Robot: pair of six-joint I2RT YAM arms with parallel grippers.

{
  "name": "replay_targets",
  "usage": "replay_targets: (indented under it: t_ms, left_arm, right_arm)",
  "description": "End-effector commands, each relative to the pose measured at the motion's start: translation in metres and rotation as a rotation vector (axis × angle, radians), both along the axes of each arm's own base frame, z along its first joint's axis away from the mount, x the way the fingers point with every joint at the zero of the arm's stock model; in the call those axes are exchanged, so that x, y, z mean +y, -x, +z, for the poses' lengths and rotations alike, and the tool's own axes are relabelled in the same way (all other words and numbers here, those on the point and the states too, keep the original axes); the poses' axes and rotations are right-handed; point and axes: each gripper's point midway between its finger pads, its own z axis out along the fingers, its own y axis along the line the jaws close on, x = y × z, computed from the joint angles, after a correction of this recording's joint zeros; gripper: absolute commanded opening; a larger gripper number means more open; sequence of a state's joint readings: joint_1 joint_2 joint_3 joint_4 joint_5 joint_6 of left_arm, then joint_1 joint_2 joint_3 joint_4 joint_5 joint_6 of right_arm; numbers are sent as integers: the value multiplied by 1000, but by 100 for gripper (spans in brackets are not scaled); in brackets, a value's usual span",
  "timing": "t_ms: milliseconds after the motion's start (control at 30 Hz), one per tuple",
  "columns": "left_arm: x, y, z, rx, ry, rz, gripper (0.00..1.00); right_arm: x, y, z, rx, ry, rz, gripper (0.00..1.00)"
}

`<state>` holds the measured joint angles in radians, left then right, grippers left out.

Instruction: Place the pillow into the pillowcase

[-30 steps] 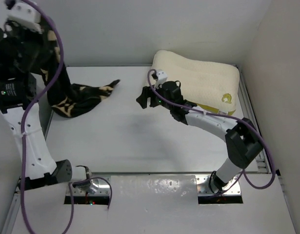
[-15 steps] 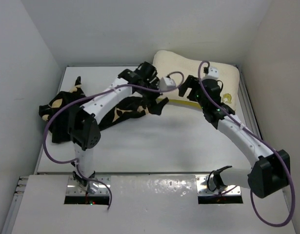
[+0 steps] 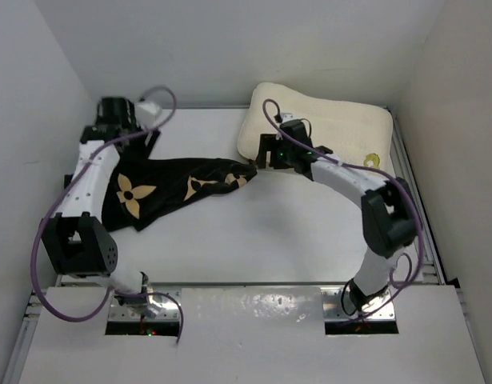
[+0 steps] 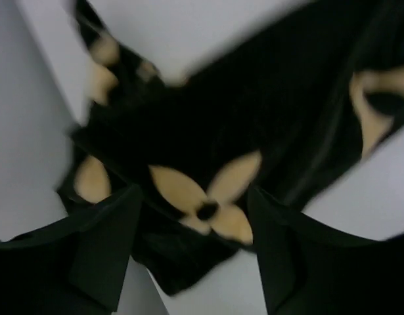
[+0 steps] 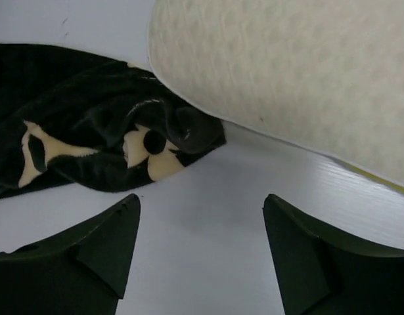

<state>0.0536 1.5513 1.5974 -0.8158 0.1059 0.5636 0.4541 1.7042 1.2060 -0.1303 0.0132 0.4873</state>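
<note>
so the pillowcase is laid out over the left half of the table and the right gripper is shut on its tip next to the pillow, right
Not quite: the right gripper is open and holds nothing. The right wrist view shows its jaws apart over bare table, short of the tip of the pillowcase, which ends at the corner of the pillow. The rest is right.

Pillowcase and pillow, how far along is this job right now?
Done: the pillowcase lies spread on the table, one end meeting a corner of the pillow. In hand: nothing; the right gripper is open over bare table there, and the left gripper hovers open above the fabric. Left: everything, as the pillow sits wholly outside the case.
</note>
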Motion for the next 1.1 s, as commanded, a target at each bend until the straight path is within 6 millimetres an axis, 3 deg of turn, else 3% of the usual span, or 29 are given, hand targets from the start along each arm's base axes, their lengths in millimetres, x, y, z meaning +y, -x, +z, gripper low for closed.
replay_targets:
  t_ms: [0,33,67,100,133,233,367,467,533,567,633,700,733,767,800,833,900,1000,1033,1067]
  left_arm:
    - [8,65,-91,276,-200,-84,68]
    - [9,72,-103,290,-231,-124,71]
    - [11,79,-105,272,-253,-134,73]
    - [17,90,-126,303,-291,-131,78]
    - [20,93,-130,304,-317,-132,79]
    - [33,102,-147,354,-381,-108,80]
    - [36,106,-184,412,-410,-86,82]
    - [38,89,-197,370,-439,-28,82]
    - [41,84,-200,375,-428,10,70]
    - [37,81,-205,397,-400,0,55]
    - [34,85,-214,444,-355,-12,43]
    - [28,92,-220,481,-304,-28,36]
    - [27,95,-222,488,-288,-31,25]
    - [24,95,-223,483,-266,-35,19]
    - [23,95,-222,481,-251,-26,10]
    - [21,92,-215,472,-241,-26,0]
    - [17,88,-203,452,-212,-20,0]
    - [13,75,-155,376,-192,-9,0]
    - [12,70,-132,355,-184,-10,0]
    - [19,67,-116,330,-172,11,0]
  right_arm:
    - [29,-24,-18,66,-126,-44,76]
    - [45,-33,-11,41,-138,-36,76]
    - [55,-38,-17,45,-134,-39,75]
    - [61,-39,-49,107,-98,-34,74]
    - [75,-51,-39,93,-110,-23,73]
    - [92,-50,-75,203,-95,-48,71]
    - [74,-46,-112,250,-81,-209,75]
    - [70,-42,-115,213,-26,-213,75]
    - [65,-38,-121,203,25,-211,74]
    - [63,-37,-125,208,28,-218,69]
    - [56,-35,-132,243,1,-251,59]
    - [50,-30,-137,260,-39,-264,39]
    - [52,-35,-125,227,-74,-269,31]
    - [43,-27,-132,238,-66,-281,23]
    - [40,-28,-129,224,-72,-289,8]
    - [36,-27,-126,207,-63,-292,2]
    - [29,-21,-116,184,-58,-282,0]
    - [19,-14,-95,119,-40,-248,0]
    - [10,-4,-101,119,-23,-251,0]
    - [6,-2,-81,78,-46,-252,0]
